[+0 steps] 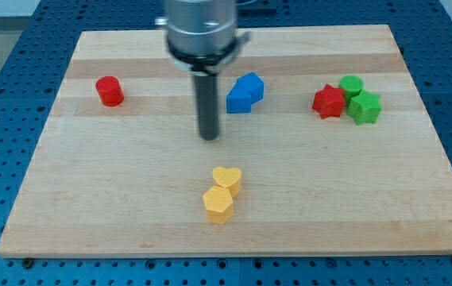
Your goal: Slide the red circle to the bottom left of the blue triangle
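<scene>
- My tip rests on the wooden board; it is a bare rod with no jaws to spread or pinch
- The blue block sits just to its upper right
- The yellow heart and yellow hexagon, touching, lie below it
- The red circle stands well apart at the view's left
- A red star and two green blocks cluster at the right

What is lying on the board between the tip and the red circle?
Nothing: in the camera view, only bare wood separates my tip from the red circle.
</scene>
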